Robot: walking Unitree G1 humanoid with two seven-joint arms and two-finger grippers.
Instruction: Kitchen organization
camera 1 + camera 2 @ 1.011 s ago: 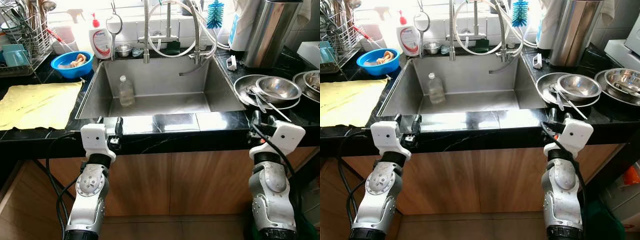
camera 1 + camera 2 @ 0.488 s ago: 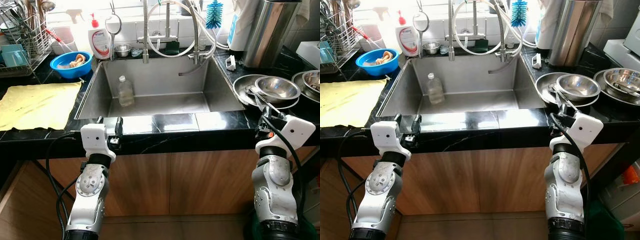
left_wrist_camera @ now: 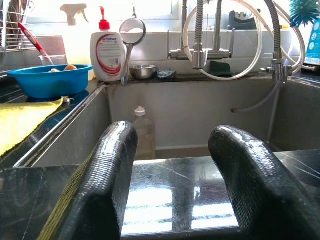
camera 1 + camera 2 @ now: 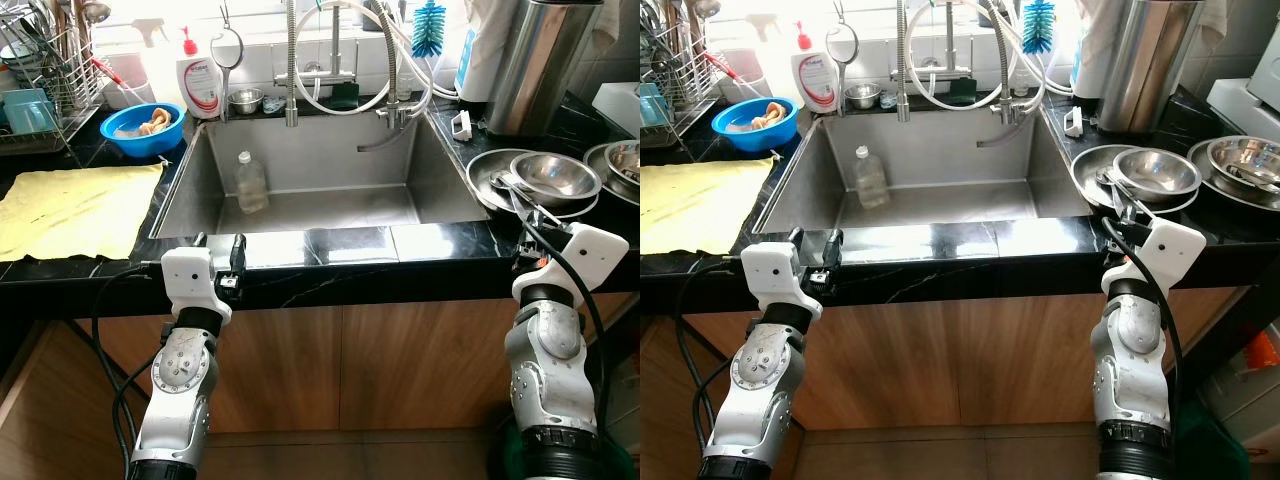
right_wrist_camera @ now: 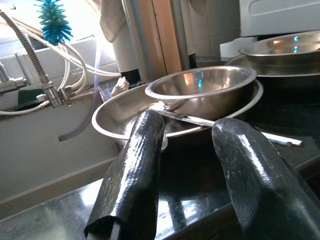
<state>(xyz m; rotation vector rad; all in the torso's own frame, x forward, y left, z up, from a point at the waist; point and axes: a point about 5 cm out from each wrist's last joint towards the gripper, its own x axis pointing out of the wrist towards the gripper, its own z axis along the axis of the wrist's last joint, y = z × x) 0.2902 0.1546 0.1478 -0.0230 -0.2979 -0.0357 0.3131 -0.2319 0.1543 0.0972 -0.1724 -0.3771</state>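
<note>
On the black counter right of the sink, a steel bowl (image 4: 555,175) sits in a wide steel plate (image 4: 488,170) with spoons (image 4: 520,197) lying across the rim. My right gripper (image 4: 531,238) is open at the counter's front edge, just short of that plate; the right wrist view has the bowl (image 5: 205,90) and a spoon (image 5: 200,120) straight ahead between its fingers (image 5: 135,170). My left gripper (image 4: 219,245) is open and empty at the front edge before the sink (image 4: 190,180). A clear plastic bottle (image 4: 251,182) stands in the sink's far left corner.
Another steel bowl (image 4: 622,160) lies at the far right, a tall steel canister (image 4: 540,65) behind the plate. Left of the sink lie a yellow cloth (image 4: 75,205), a blue bowl (image 4: 142,125) and a dish rack (image 4: 45,80). Soap bottle (image 4: 201,80) and taps (image 4: 340,70) line the back.
My right arm has shifted to the right, bringing its gripper closer to the steel plate. The left arm has stayed where it was.
</note>
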